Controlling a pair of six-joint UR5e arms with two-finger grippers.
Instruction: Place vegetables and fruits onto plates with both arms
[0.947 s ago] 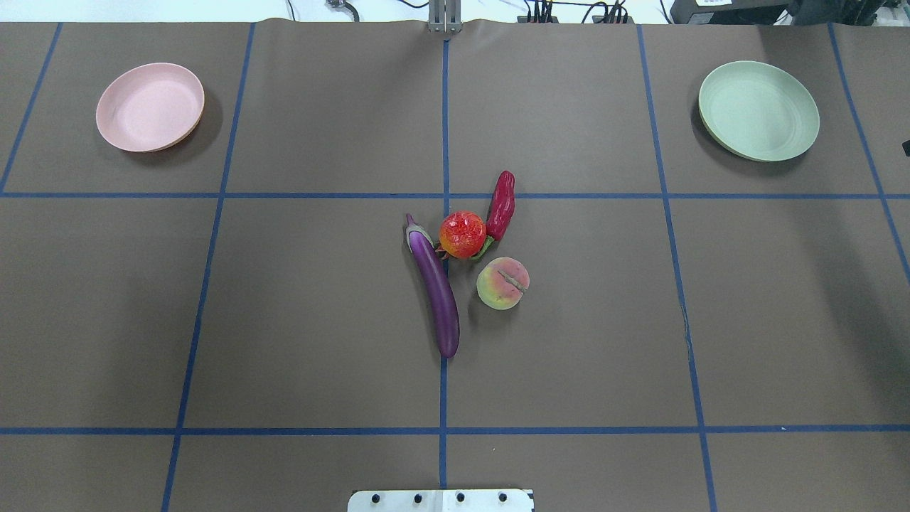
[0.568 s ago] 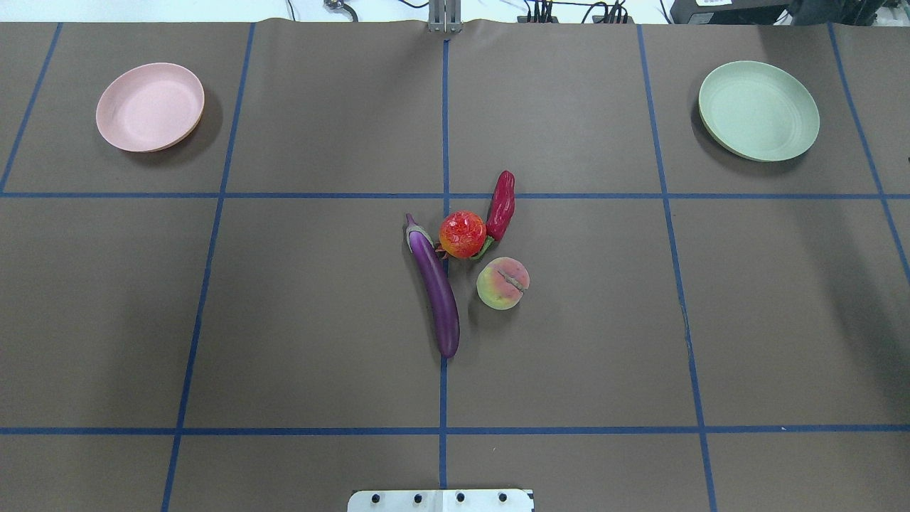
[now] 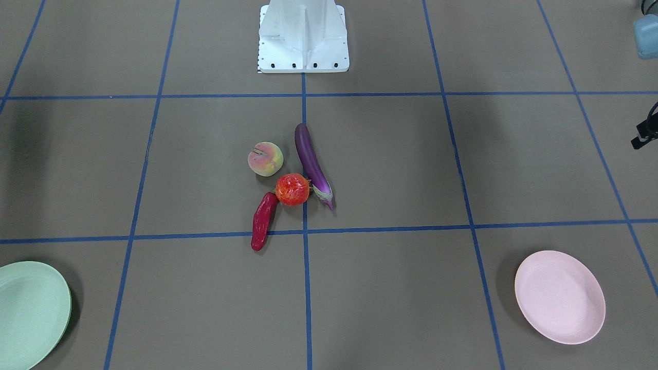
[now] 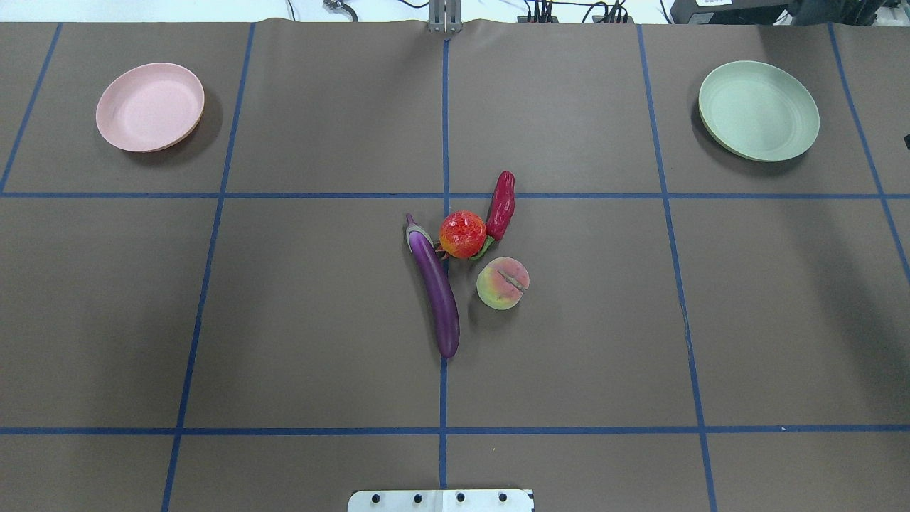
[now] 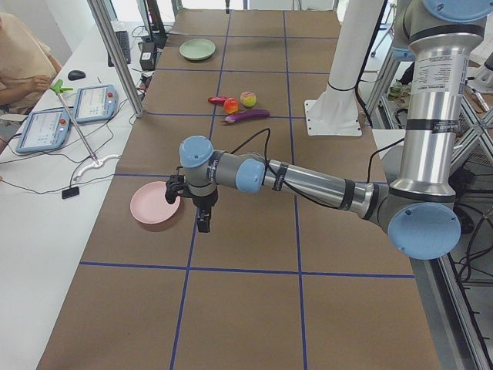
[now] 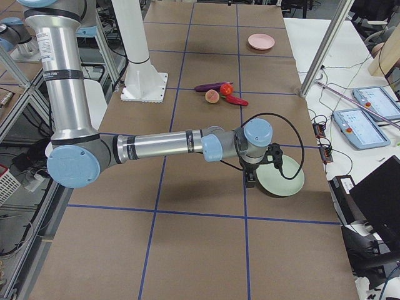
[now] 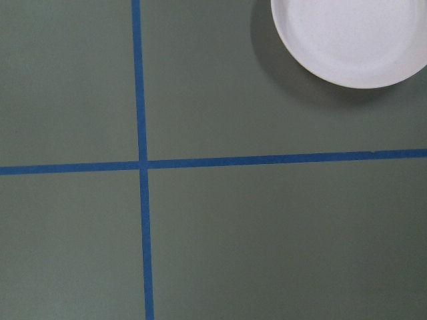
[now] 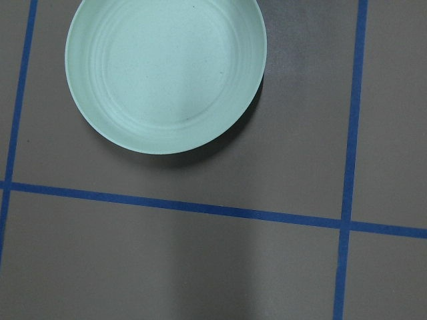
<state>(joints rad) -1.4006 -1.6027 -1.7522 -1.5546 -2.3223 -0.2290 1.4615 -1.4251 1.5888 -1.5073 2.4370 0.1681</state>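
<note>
The purple eggplant [image 4: 435,288], red-orange round fruit [image 4: 462,234], dark red chili pepper [image 4: 501,206] and peach [image 4: 502,283] lie clustered at the table's middle. The fruit touches the eggplant and the chili. The pink plate [image 4: 150,107] is far left and the mint green plate [image 4: 758,110] far right, both empty. In the exterior left view my left gripper [image 5: 202,223] hangs just beside the pink plate [image 5: 154,203]. In the exterior right view my right gripper [image 6: 250,180] hangs beside the green plate [image 6: 284,181]. I cannot tell whether either is open or shut. Neither wrist view shows fingers.
The white base block [image 4: 441,500] stands at the near table edge. Blue tape lines grid the brown table. Operators' tablets [image 5: 42,123] and cables lie on a side bench beyond the plates. A metal post [image 6: 322,53] stands at the table's far edge.
The foods and plates have not moved. A small black part at the overhead view's right edge has shifted slightly.
</note>
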